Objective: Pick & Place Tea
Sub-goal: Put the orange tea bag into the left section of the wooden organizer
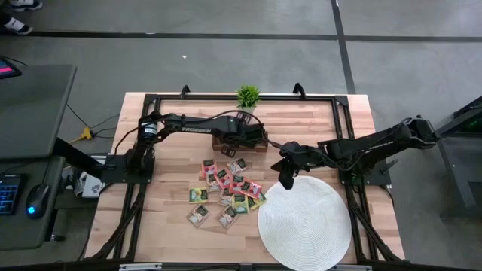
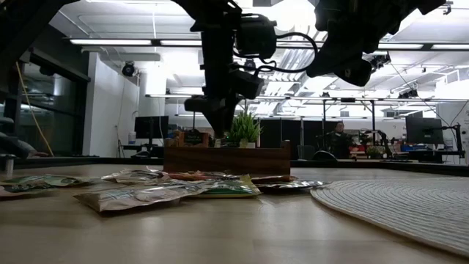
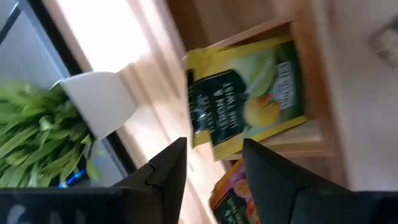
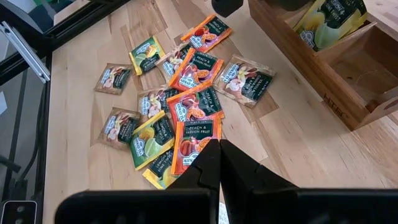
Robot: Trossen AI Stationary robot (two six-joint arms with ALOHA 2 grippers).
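Your left gripper (image 3: 214, 165) hangs over the wooden box (image 1: 239, 141) with its fingers (image 3: 165, 171) parted and nothing between them; just past the tips a yellow tea packet (image 3: 245, 106) lies inside a box compartment, apart from both fingers. Its dark label can't be read for certain, though it carries a picture of yellow fruit. A second, orange packet (image 3: 233, 196) shows partly behind the fingers, and you cannot tell which compartment it sits in. Your right gripper (image 4: 217, 163) is pressed fully closed, fingertips meeting, holding nothing; it hovers on the mat side of the box, between the loose packets and the round white mat (image 1: 305, 220). The rest of the tea (image 1: 226, 192) lies scattered flat on the table (image 1: 158, 226) in front of the box, some packets overlapping. From the right wrist view you can count about twelve loose packets: roughly four orange-red, three yellow or green, and five pale beige ones, the overlap making an exact count unsure. The orange-red packet nearest the closed fingers reads "PEACH & PASSION FRUIT" (image 4: 196, 144). One small green potted plant (image 1: 248, 96) stands behind the box at the table's far edge. The arm over the box carries white lettering that reads "TROSSEN".
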